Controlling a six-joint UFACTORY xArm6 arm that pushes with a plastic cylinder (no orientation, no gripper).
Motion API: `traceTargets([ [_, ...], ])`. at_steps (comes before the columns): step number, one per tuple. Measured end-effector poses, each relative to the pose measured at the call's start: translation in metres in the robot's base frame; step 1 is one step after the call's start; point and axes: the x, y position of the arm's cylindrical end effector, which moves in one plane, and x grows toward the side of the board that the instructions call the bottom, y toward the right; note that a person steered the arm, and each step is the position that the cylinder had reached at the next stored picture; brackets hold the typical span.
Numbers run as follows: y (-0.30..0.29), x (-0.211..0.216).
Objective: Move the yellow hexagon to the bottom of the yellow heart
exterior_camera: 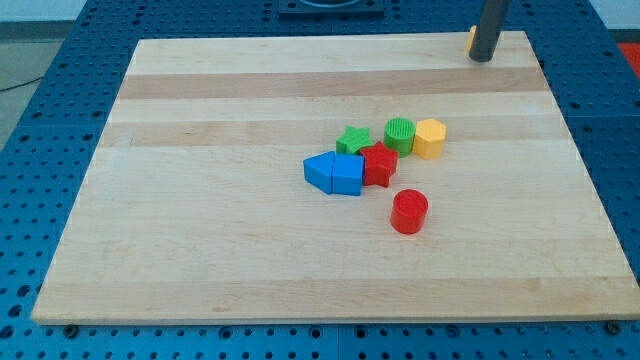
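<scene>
The yellow hexagon (430,138) sits right of the board's middle, touching a green cylinder (399,133) on its left. A small yellow block (470,40) shows at the board's top right edge, mostly hidden behind my rod; its shape cannot be made out. My tip (482,58) rests at the board's top right, touching or just beside that yellow block. It is far above the hexagon and a little to its right.
A cluster lies left of the hexagon: a green star (353,140), a red star (378,164), a blue triangular block (320,171) and a blue block (347,175). A red cylinder (409,211) stands apart below them. The board (200,220) is light wood.
</scene>
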Motion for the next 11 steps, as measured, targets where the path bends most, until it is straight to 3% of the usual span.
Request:
traceTargets([
  [2,-0.013,0.061],
  [4,-0.016,0.185],
  [6,-0.116,0.195],
  [7,-0.136,0.194],
  [10,-0.054,0.167],
  [11,-0.051,0.144],
])
